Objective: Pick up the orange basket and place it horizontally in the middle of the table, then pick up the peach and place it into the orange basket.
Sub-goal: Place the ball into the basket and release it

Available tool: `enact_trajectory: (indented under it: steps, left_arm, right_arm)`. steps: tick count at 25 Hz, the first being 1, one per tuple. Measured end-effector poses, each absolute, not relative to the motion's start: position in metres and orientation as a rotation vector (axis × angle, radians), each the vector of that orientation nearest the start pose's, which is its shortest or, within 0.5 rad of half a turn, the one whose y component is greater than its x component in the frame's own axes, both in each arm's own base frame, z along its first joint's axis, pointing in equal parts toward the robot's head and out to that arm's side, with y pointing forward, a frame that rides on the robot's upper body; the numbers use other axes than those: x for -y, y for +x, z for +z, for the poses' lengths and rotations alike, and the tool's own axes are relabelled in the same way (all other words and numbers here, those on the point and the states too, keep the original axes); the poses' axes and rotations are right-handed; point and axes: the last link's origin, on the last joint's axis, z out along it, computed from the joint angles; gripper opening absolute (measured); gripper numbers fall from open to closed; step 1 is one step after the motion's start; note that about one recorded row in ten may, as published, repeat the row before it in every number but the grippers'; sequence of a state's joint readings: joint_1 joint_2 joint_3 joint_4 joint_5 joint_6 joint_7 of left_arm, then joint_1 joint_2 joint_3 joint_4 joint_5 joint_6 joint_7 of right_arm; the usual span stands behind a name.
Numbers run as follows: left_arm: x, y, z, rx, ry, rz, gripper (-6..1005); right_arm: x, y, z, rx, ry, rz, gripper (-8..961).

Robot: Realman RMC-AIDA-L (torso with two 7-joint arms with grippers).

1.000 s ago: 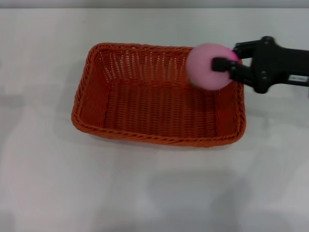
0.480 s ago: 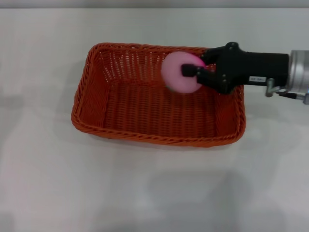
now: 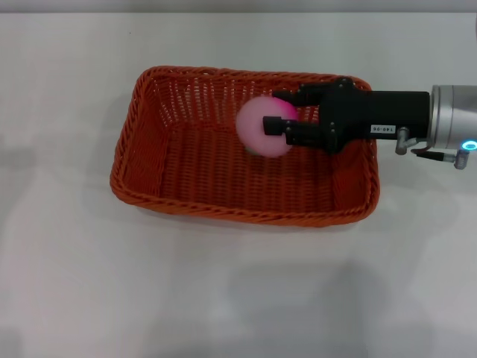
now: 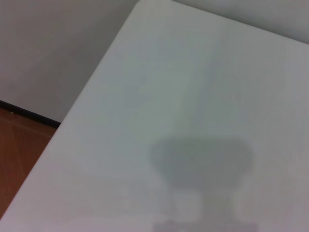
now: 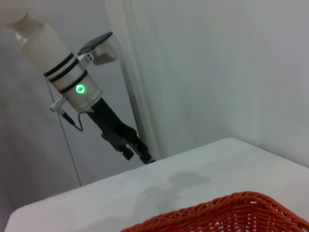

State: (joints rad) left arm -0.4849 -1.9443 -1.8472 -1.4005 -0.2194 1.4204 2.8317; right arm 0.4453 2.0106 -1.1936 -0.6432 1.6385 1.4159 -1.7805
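One gripper, the right [image 3: 277,119], clamps the peach [image 3: 262,128] (above the orange basket [image 3: 149,156]).

Brown floor [image 4: 19,145] below table edge; pale wall [image 5: 217,72] behind.

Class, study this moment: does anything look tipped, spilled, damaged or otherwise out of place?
Nothing stands out. The orange basket sits upright and intact on the table, and the right gripper holds the peach over its inside.
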Motion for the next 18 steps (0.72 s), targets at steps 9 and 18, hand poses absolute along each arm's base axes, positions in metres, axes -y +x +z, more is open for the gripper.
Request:
enact_trajectory:
  steps: [9, 18]
  left_arm:
    - [-0.374, -0.269, 0.106, 1.612, -1.447, 0.226, 729]
    - [-0.371, -0.275, 0.108, 1.608, -1.424, 0.229, 727]
  right_arm:
    - [-0.324, 0.246, -0.015, -0.58, -2.737, 0.827, 731]
    - [-0.33, 0.251, 0.003, -0.537, -2.659, 0.826, 816]
